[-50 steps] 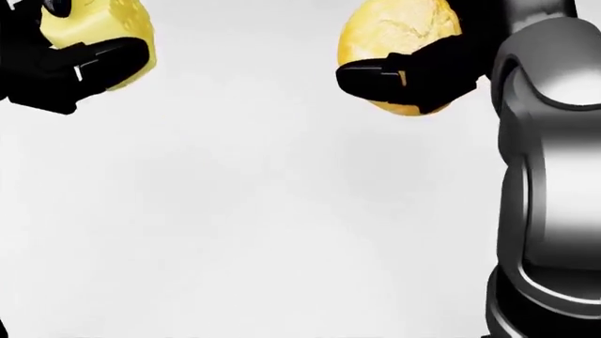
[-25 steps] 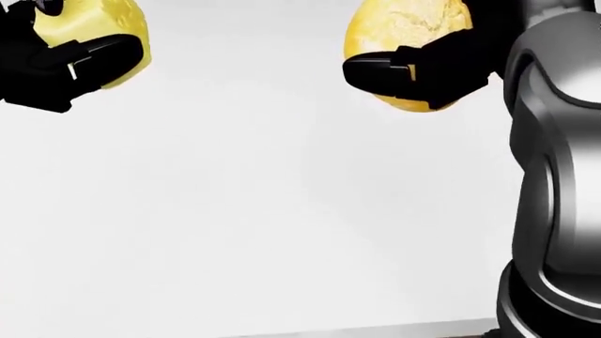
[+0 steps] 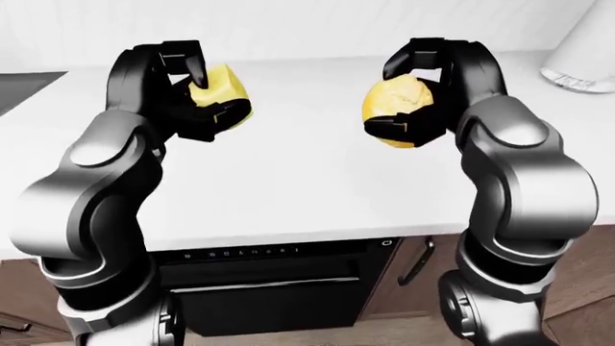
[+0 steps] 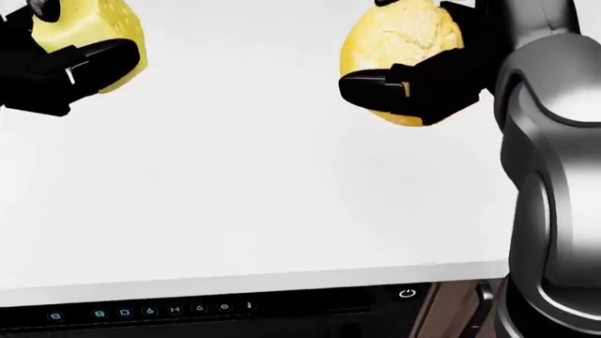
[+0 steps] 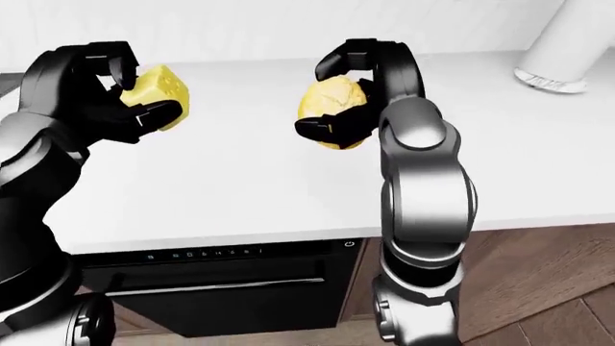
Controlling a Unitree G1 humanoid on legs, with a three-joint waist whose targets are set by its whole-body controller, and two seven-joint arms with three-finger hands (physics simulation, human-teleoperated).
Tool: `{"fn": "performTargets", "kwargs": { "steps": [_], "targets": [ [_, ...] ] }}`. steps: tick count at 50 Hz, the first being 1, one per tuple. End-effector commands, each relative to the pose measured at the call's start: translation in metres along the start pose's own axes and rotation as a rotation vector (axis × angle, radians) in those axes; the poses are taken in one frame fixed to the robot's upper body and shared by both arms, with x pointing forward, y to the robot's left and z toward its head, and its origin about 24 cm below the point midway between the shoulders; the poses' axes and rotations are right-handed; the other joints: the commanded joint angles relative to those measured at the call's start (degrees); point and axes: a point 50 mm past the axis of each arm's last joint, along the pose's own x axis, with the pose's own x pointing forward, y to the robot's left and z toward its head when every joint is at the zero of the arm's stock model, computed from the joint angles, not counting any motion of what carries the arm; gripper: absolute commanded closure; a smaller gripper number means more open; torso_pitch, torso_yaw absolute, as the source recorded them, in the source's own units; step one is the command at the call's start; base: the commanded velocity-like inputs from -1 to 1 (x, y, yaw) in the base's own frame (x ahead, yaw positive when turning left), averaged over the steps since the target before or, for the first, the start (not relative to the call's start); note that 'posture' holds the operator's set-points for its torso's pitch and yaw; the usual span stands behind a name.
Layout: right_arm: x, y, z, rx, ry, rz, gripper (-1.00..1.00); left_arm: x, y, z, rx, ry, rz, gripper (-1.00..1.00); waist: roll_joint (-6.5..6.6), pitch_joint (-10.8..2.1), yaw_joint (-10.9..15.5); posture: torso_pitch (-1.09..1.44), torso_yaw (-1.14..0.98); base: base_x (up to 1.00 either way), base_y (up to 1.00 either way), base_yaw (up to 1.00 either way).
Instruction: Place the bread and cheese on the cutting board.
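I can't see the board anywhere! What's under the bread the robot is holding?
Only bare white counter lies below the bread, which the right robot hand holds up in the air. No cutting board shows in any view. The fingers cover part of the bread's underside.

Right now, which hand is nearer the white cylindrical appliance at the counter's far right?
Right. The right hand, shut on the round yellow bread, sits left of the appliance; the left hand, holding the yellow cheese wedge, is farther left.

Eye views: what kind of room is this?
Most likely a kitchen: a white countertop, a built-in dishwasher-like appliance with a control strip below it, and wood cabinet doors alongside.
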Motion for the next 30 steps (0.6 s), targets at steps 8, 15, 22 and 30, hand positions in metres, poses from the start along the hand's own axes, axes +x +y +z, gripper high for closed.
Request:
{"fn": "performTargets", "kwargs": {
  "steps": [8, 15, 22, 30],
  "targets": [
    [-0.006, -0.008, 0.017, 0.005, -0.089, -0.032, 1.0, -0.005, -0.002, 0.02, -0.006, -0.11, -0.008, 0.98, 1.12, -0.59, -0.3, 0.0, 0.0, 0.0, 0.0, 0.0],
    [-0.006, -0.008, 0.018, 0.009, -0.095, -0.031, 1.0, -0.006, -0.002, 0.023, -0.008, -0.114, -0.008, 0.98, 1.37, -0.74, -0.5, 0.0, 0.0, 0.0, 0.0, 0.0],
    [-0.003, -0.006, 0.013, 0.013, -0.09, -0.023, 1.0, -0.007, 0.0, 0.018, -0.011, -0.106, -0.005, 0.98, 3.52, -2.38, -0.6, 0.0, 0.0, 0.0, 0.08, 0.0],
    [-0.004, -0.005, 0.007, 0.021, -0.084, -0.021, 1.0, -0.007, 0.0, 0.014, -0.013, -0.099, -0.001, 0.98, 2.87, -2.45, -1.3, 0.0, 0.0, 0.0, 0.13, 0.0]
  ]
}}
